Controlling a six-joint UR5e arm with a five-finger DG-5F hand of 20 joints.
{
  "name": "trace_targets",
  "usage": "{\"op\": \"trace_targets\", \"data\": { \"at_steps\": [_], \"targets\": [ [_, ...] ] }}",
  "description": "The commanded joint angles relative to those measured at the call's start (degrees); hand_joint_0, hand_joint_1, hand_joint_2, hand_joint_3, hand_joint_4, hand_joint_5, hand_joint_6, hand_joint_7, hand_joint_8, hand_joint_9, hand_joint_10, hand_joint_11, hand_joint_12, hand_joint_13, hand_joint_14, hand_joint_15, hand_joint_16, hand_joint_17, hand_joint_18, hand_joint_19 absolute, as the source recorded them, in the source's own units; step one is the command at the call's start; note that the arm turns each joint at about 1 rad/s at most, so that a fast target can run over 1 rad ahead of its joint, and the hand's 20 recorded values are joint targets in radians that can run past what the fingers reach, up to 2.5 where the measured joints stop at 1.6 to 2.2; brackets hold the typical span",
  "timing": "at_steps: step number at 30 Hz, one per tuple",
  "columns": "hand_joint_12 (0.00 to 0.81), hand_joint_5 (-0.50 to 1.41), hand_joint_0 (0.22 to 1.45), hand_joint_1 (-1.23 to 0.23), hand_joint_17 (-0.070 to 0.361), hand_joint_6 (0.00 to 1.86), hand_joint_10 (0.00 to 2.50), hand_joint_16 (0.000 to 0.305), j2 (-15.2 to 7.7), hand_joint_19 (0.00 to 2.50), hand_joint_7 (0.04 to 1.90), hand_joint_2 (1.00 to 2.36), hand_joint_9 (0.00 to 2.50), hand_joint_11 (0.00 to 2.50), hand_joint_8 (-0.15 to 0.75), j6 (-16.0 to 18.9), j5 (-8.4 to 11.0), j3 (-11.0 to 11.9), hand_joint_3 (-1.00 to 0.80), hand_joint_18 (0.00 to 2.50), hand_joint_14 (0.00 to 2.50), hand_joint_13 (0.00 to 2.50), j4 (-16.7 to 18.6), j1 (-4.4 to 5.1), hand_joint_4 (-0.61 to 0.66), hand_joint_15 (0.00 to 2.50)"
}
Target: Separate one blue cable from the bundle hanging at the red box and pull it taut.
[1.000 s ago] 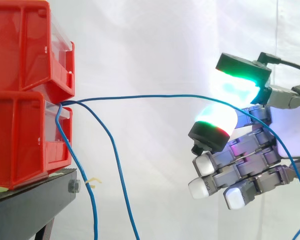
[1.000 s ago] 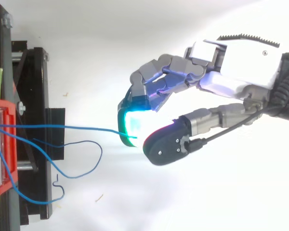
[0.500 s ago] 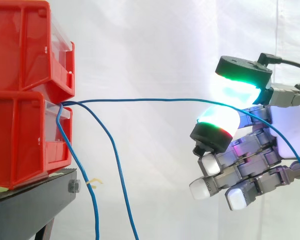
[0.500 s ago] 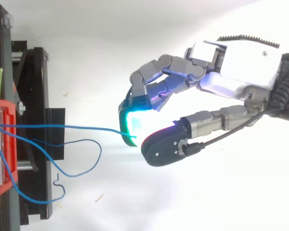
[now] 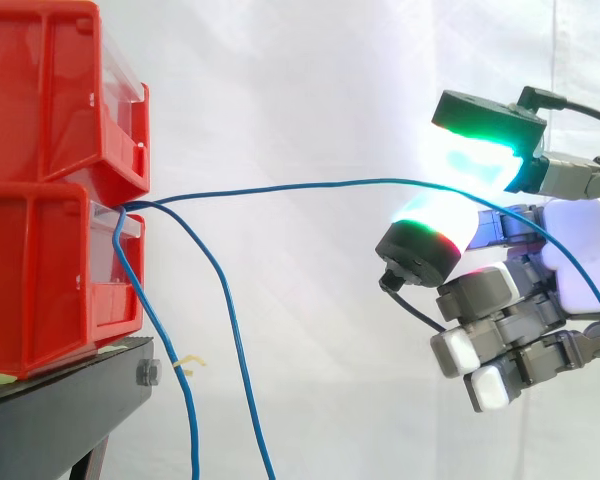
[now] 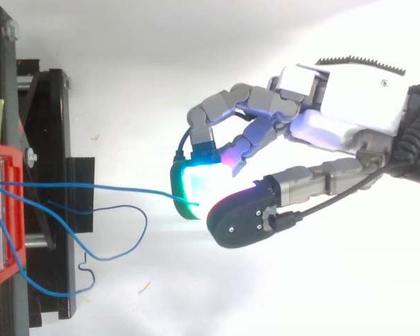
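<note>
Containers: two red bins are stacked at the left of the side view, the upper bin (image 5: 60, 90) sitting directly on the lower bin (image 5: 50, 280). Both are smooth moulded plastic with ribbed side walls, and each has a clear panel at its front lip. I cannot see inside either one. The lower bin rests on a black stand (image 5: 60, 410), flat-topped and matt, with a bolt (image 5: 148, 373) in its end face.

Cables: all the blue wire comes out at the clear lip of the lower bin. One cable (image 5: 310, 185) runs from there across to the hand (image 5: 570, 270), nearly level with a slight upward bow, so I judge it not quite tight. Past the hand its free end drops toward the lower right. The other strands (image 5: 235, 350) hang down from the same lip in slack curves, well apart from the hand. From above they lie in loose loops (image 6: 126, 238) beside the stand.

Hand: it is closed in a pinch on the cable, which passes between two glowing pads (image 5: 475, 160), the upper green and cyan, the lower white with a red rim. The remaining fingers are curled under, white-tipped, and touch nothing. The hand's links are grey metal with a white palm shell.

Background: a plain white curtain (image 5: 310, 80).
</note>
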Motion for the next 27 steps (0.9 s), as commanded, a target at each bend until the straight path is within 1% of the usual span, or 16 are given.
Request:
{"op": "trace_targets", "data": {
  "at_steps": [1, 3, 5, 9, 10, 11, 13, 14, 15, 16, 18, 19, 20, 23, 26, 27],
  "targets": [
    [0.362, -0.19, 0.66, -0.76, 0.103, 0.91, 0.03, 0.046, 0.00, 0.65, 1.34, 1.03, 1.00, 1.41, 0.267, 0.06, 0.00, 0.00, -0.11, 0.77, 0.03, 0.93, 0.05, 0.07, -0.16, 0.97],
    [0.368, -0.19, 0.66, -0.76, 0.103, 0.91, 0.02, 0.046, 0.00, 0.66, 1.33, 1.03, 1.00, 1.52, 0.269, 0.06, 0.00, 0.00, -0.11, 0.76, 0.02, 0.98, 0.05, -0.01, -0.15, 1.08],
    [0.361, -0.19, 0.66, -0.77, 0.105, 0.91, 0.01, 0.046, 0.00, 0.71, 1.33, 1.03, 1.03, 1.76, 0.262, 0.06, 0.00, 0.00, -0.11, 0.77, 0.02, 1.04, 0.05, 0.07, -0.15, 1.30],
    [0.349, -0.19, 0.66, -0.77, 0.109, 0.91, 0.00, 0.048, 0.00, 0.81, 1.32, 1.03, 1.04, 1.95, 0.255, -0.03, 0.00, 0.00, -0.12, 0.83, 0.00, 1.10, 0.05, -0.01, -0.14, 1.64],
    [0.353, -0.19, 0.66, -0.77, 0.108, 0.91, 0.12, 0.048, 0.00, 0.84, 1.31, 1.03, 1.01, 1.96, 0.253, -0.03, 0.00, -0.09, -0.12, 0.84, 0.04, 1.09, 0.05, 0.07, -0.15, 1.70],
    [0.351, -0.19, 0.67, -0.77, 0.109, 0.91, 0.25, 0.049, 0.00, 0.87, 1.31, 1.03, 0.99, 1.91, 0.253, -0.03, 0.00, 0.00, -0.12, 0.87, 0.14, 1.07, 0.05, -0.01, -0.14, 1.70],
    [0.354, -0.19, 0.67, -0.77, 0.107, 0.91, 0.53, 0.047, 0.00, 1.01, 1.30, 1.03, 0.93, 1.85, 0.253, -0.03, 0.00, 0.00, -0.13, 0.92, 0.69, 0.97, 0.05, -0.01, -0.14, 1.60],
    [0.358, -0.19, 0.67, -0.77, 0.107, 0.91, 0.78, 0.047, 0.00, 1.06, 1.30, 1.02, 0.89, 1.78, 0.257, -0.03, 0.00, 0.00, -0.13, 0.95, 0.83, 0.94, 0.05, 0.07, -0.14, 1.60],
    [0.355, -0.19, 0.67, -0.77, 0.105, 0.91, 0.84, 0.047, 0.00, 1.08, 1.30, 1.02, 0.88, 1.77, 0.258, -0.03, 0.00, -0.09, -0.13, 0.96, 0.94, 0.92, 0.05, 0.07, -0.14, 1.57],
    [0.357, -0.19, 0.67, -0.77, 0.105, 0.91, 0.98, 0.047, 0.00, 1.14, 1.29, 1.02, 0.86, 1.75, 0.260, -0.03, 0.00, -0.09, -0.14, 0.99, 1.19, 0.89, 0.05, -0.01, -0.14, 1.51],
    [0.358, -0.19, 0.67, -0.77, 0.102, 0.91, 1.16, 0.046, 0.00, 1.23, 1.29, 1.02, 0.84, 1.69, 0.261, -0.12, 0.00, 0.00, -0.14, 1.02, 1.47, 0.84, 0.05, 0.07, -0.13, 1.47],
    [0.357, -0.19, 0.67, -0.77, 0.102, 0.91, 1.18, 0.045, 0.00, 1.24, 1.29, 1.02, 0.84, 1.69, 0.259, -0.12, 0.00, 0.00, -0.14, 1.02, 1.52, 0.83, 0.05, 0.07, -0.13, 1.47],
    [0.355, -0.19, 0.67, -0.77, 0.101, 0.91, 1.22, 0.045, 0.00, 1.25, 1.29, 1.02, 0.83, 1.68, 0.259, -0.12, 0.09, 0.00, -0.14, 1.04, 1.65, 0.81, 0.05, -0.01, -0.13, 1.46],
    [0.357, -0.19, 0.67, -0.77, 0.098, 0.91, 1.24, 0.043, 0.00, 1.26, 1.28, 1.02, 0.83, 1.66, 0.266, -0.12, 0.00, 0.00, -0.15, 1.06, 1.79, 0.79, -0.04, -0.01, -0.13, 1.46],
    [0.355, -0.19, 0.67, -0.77, 0.099, 0.91, 1.23, 0.044, 0.00, 1.25, 1.28, 1.02, 0.82, 1.66, 0.266, -0.12, 0.09, -0.09, -0.15, 1.06, 1.80, 0.79, -0.04, 0.07, -0.12, 1.45],
    [0.358, -0.19, 0.67, -0.77, 0.101, 0.91, 1.15, 0.045, 0.00, 1.24, 1.28, 1.02, 0.83, 1.67, 0.265, -0.12, 0.09, 0.00, -0.15, 1.06, 1.67, 0.81, -0.04, 0.07, -0.12, 1.46]
  ]
}}
